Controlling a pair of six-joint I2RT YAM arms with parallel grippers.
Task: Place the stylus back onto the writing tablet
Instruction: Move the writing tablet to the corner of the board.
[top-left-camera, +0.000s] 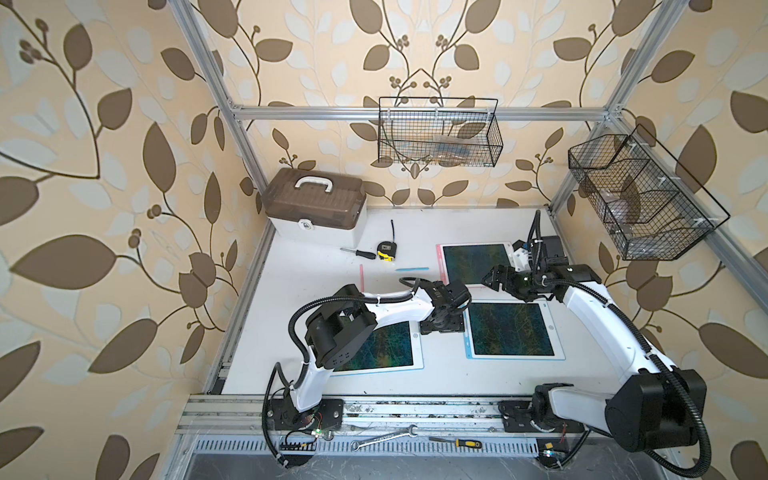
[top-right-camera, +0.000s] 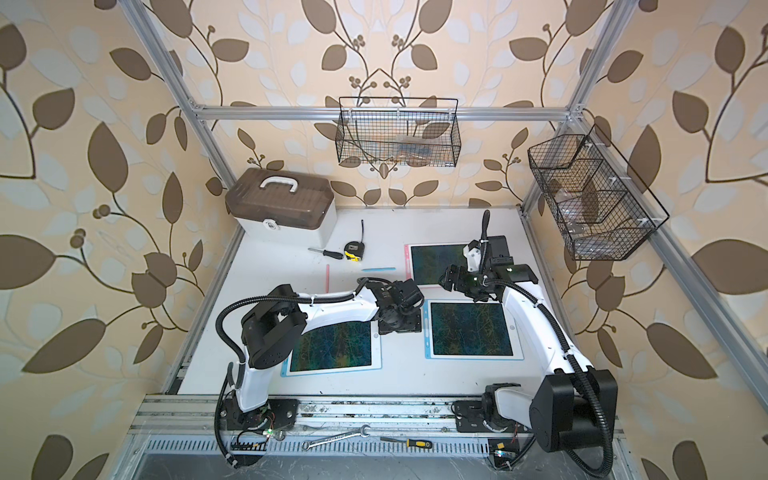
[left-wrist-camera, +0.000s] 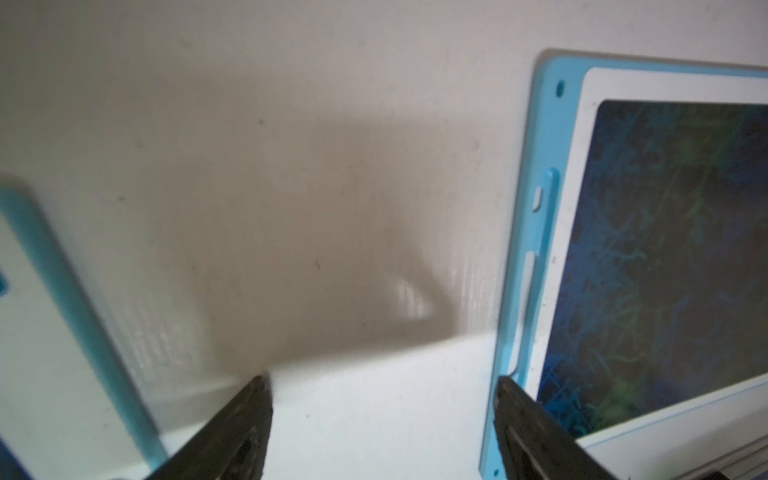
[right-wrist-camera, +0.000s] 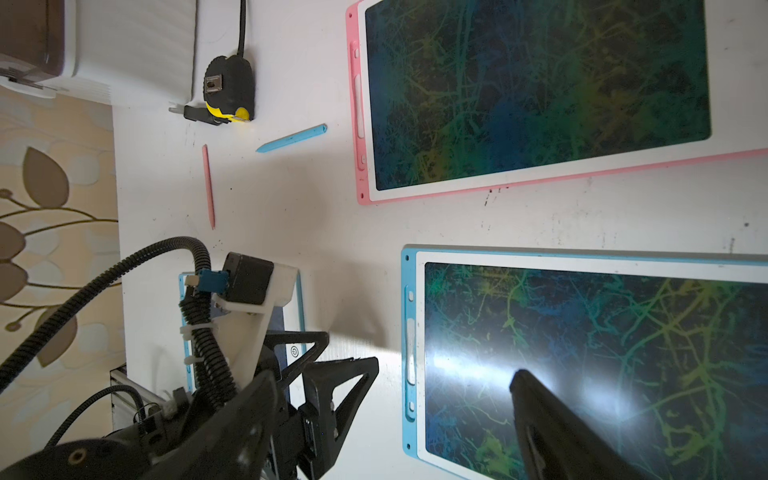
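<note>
You can read no words or numbers anywhere. The only sign is a power symbol (right-wrist-camera: 294, 351) on the white frame of the near-left blue tablet (right-wrist-camera: 293, 320).

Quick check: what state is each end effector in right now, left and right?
Left end effector: open, holding nothing.
Right end effector: open, holding nothing.

You're in a lab robot cell: aluminium frame (top-left-camera: 415, 113) skinned with wallpaper panels (top-left-camera: 104, 208), arms (top-left-camera: 399, 309) bolted to a front rail (top-left-camera: 415, 409), spanner (top-left-camera: 384, 438) beside it well in front of the left tool (left-wrist-camera: 382, 382), wire basket (top-left-camera: 440, 133) hung beyond it.
</note>
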